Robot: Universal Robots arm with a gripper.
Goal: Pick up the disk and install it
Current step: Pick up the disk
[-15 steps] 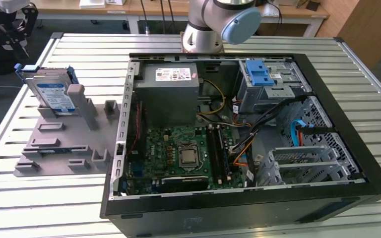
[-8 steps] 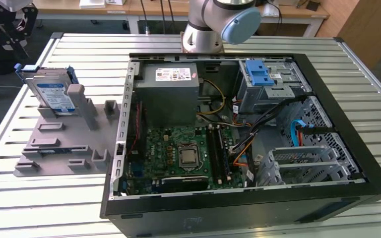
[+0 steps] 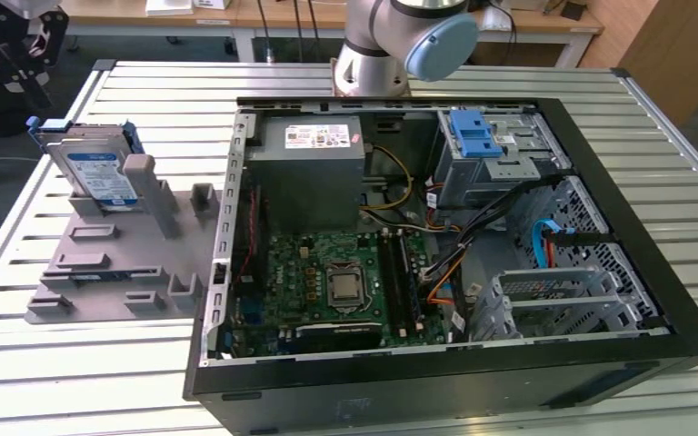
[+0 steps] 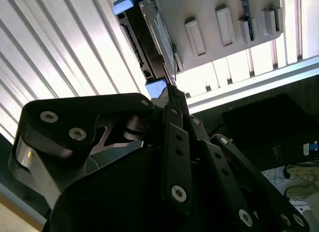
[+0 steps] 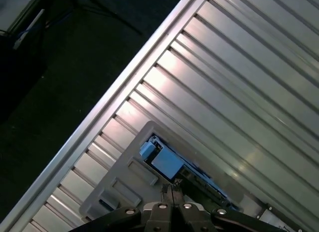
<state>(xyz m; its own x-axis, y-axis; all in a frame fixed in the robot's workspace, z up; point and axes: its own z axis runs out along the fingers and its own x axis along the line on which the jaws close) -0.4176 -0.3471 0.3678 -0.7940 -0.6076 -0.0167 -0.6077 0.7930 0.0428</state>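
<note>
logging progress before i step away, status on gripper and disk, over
Gripper shut, empty, poised over the disk. Disk upright in the grey holder, outside the open computer case. Nothing seen between gripper and disk.

exterior view looks down steeply from high over the counter (image 3: 143,82), open computer case (image 3: 446,363) centred, arm base (image 3: 367,64) at the far edge. both wrist views ride close behind the fingers (image 5: 165,196) (image 4: 173,100), facing the slatted counter. all three share the grey holder (image 3: 106,272) and the disk (image 3: 97,173).
</note>
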